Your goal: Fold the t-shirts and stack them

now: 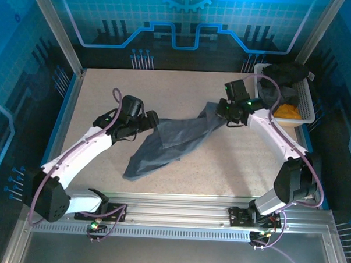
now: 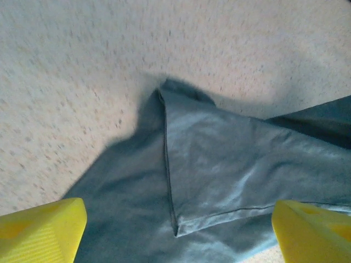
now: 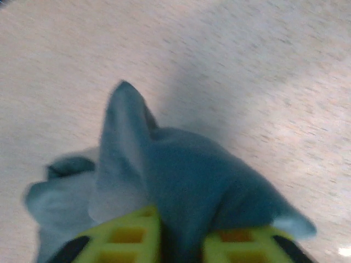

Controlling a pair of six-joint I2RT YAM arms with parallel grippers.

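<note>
Right fingers (image 3: 129,238) pinch the slate-grey t-shirt (image 1: 169,140) tight, while left fingers (image 2: 44,230) gape wide over its cloth.

A grey shirt (image 2: 236,164) lies folded on the speckled table (image 2: 82,66), its hem between the gripper's (image 2: 178,233) spread fingers (image 2: 41,230).

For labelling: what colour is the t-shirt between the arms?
Dark slate-grey t-shirt; best in top external view.

One slate-grey t-shirt (image 1: 169,140) at centre, bunched, stretched diagonally near-left to far-right, far-right end lifted. Black t-shirt (image 1: 286,75) and orange-yellow t-shirt (image 1: 288,111) heaped far right.
</note>
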